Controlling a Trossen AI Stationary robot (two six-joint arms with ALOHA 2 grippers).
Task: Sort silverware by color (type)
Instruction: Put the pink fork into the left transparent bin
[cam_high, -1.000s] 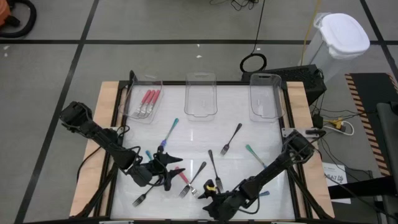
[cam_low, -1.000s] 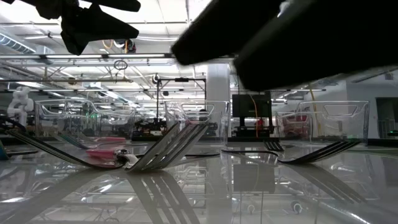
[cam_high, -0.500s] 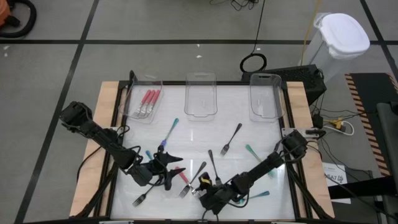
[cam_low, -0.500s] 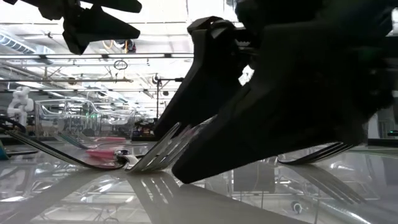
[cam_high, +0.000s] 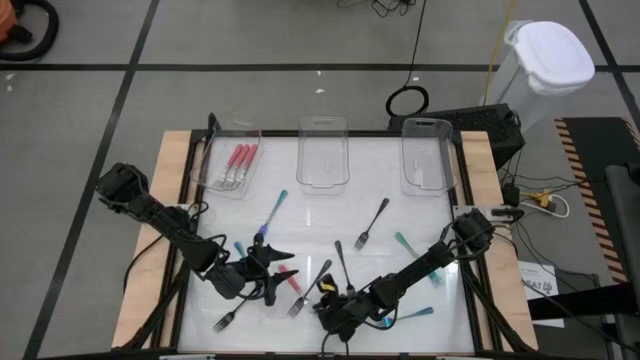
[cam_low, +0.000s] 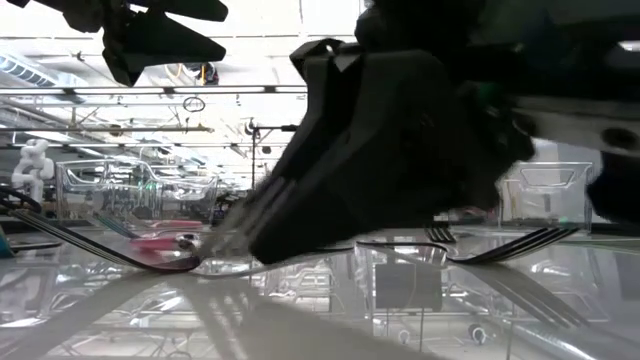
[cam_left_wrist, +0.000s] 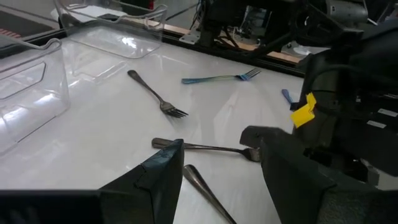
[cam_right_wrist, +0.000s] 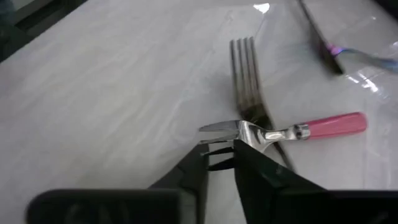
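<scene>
Slim forks lie scattered on the white table. Three red-handled ones (cam_high: 238, 160) lie in the far-left clear tray (cam_high: 215, 172). A pink-handled fork (cam_right_wrist: 323, 125) lies near the front, across a black fork (cam_right_wrist: 243, 68); my right gripper (cam_right_wrist: 219, 158) is shut on its tine end, also seen in the high view (cam_high: 322, 303). My left gripper (cam_left_wrist: 217, 168) hovers open just left of it (cam_high: 270, 270), above another black fork (cam_left_wrist: 205, 148). Loose blue fork (cam_high: 272, 212), teal fork (cam_high: 408, 248) and black fork (cam_high: 372, 222) lie farther off. My right gripper pinches the pink-handled fork at its silver head (cam_right_wrist: 250, 132), where the tines meet the neck, between its two fingers. The fingers come in low from the table's right and lie across the fork. The pink handle (cam_right_wrist: 336, 123) rests on the table beside the black fork.
Two more clear trays (cam_high: 323, 155) (cam_high: 425, 158) stand along the far edge. Another teal fork (cam_high: 415, 314) and a black fork (cam_high: 228, 319) lie near the front edge. The two grippers are close together at the front middle.
My right gripper has moved along the front toward the table's left, down to the pink-handled fork, and its fingers have closed on the fork's tine end. The fork's tines have shifted a little.
</scene>
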